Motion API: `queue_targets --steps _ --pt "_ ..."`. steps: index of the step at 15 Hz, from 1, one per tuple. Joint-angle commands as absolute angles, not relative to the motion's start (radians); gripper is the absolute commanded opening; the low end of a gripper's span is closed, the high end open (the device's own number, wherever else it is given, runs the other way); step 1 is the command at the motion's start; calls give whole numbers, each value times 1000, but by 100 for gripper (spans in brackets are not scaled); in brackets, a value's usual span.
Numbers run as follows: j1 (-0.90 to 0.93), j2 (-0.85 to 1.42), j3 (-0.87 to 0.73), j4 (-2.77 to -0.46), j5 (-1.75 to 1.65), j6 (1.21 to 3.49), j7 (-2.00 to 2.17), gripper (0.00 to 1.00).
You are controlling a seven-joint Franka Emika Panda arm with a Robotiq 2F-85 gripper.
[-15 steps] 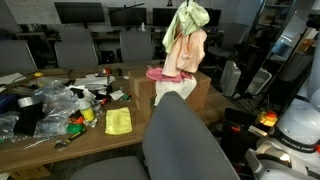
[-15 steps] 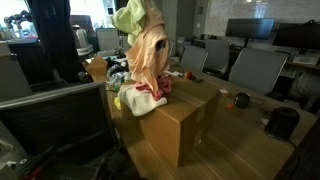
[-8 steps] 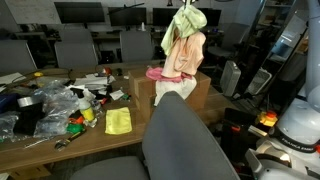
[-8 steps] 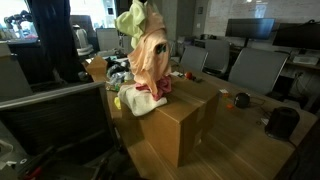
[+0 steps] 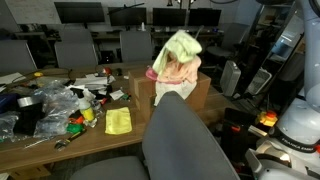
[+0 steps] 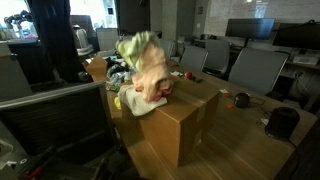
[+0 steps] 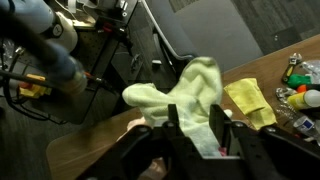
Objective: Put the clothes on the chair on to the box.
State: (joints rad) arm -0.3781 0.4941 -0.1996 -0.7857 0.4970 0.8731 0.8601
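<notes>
A light green cloth (image 5: 178, 45) and a peach garment (image 5: 182, 68) are blurred in mid-drop just above the cardboard box (image 5: 208, 95). A pink-and-white garment (image 5: 160, 74) lies on the box. The bundle (image 6: 148, 65) and the box (image 6: 185, 125) show in both exterior views. In the wrist view my gripper (image 7: 194, 110) looks down at a slant with its fingers apart. The green cloth (image 7: 190, 88) hangs loose between and below them, over the brown box top (image 7: 90, 155). The gripper is almost out of frame in both exterior views.
A grey chair back (image 5: 185, 140) fills the foreground. A cluttered table (image 5: 60, 135) carries a yellow cloth (image 5: 118, 121), plastic bags and small items. Office chairs (image 6: 255, 70) and monitors stand behind. Another chair (image 6: 50, 120) stands beside the box.
The clothes hung high from the gripper before. Now they have come loose and are dropping down towards the box, blurred by motion.
</notes>
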Motion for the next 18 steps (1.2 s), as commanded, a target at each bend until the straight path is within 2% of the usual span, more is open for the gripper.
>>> queue_targets --steps 1,5,9,12,18 --pt "-413 517 -169 -722 532 852 846 71" --pt "-386 475 -173 -781 490 872 773 99" --pt "-320 418 -173 -860 399 885 657 100" --pt "-211 316 -162 -1009 236 926 523 100" --pt "-34 133 -97 -1300 -57 1122 393 100"
